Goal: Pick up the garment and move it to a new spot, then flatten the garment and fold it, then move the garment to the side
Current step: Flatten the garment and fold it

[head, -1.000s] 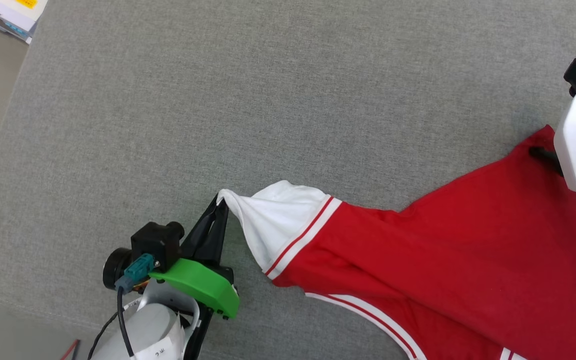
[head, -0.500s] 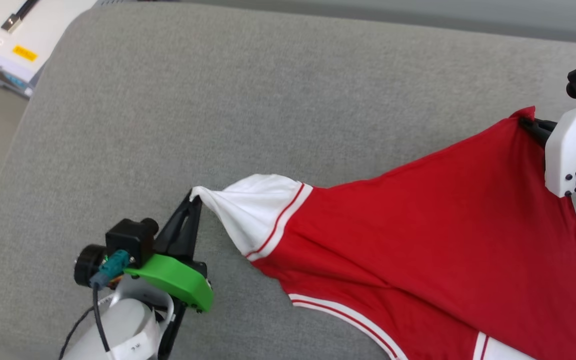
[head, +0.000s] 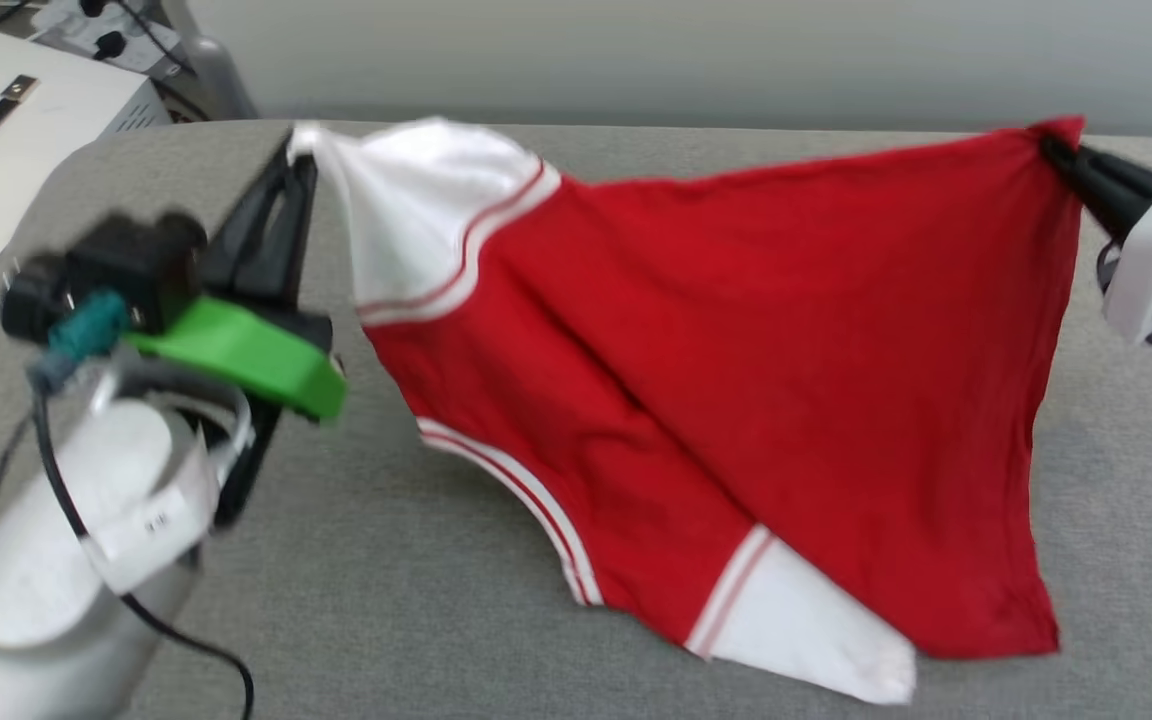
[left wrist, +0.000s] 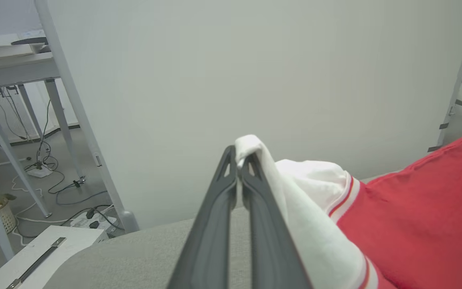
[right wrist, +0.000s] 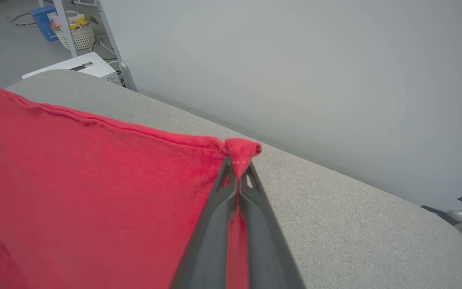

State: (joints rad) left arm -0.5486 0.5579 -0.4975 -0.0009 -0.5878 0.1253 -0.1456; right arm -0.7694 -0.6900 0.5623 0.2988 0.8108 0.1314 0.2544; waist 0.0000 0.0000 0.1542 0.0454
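Two grippers working: clamping a white sleeve tip in the left gripper (head: 298, 150), jaws pressed together on cloth; stretching one garment (head: 736, 350) across, hanging over the grey cushion (head: 416, 600); pinching a red hem corner in the right gripper (head: 1051, 150). Hanging raised now, lying on the cushion half a second ago

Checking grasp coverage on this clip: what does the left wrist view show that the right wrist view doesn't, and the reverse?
Left wrist view: the left gripper shut on the tip of the white sleeve, plus desk legs and floor cables.
Right wrist view: the right gripper shut on a red corner of the cloth, plus a blue box.
Shared: the red body of the shirt, the grey cushion, the pale wall, a white case and a basket.
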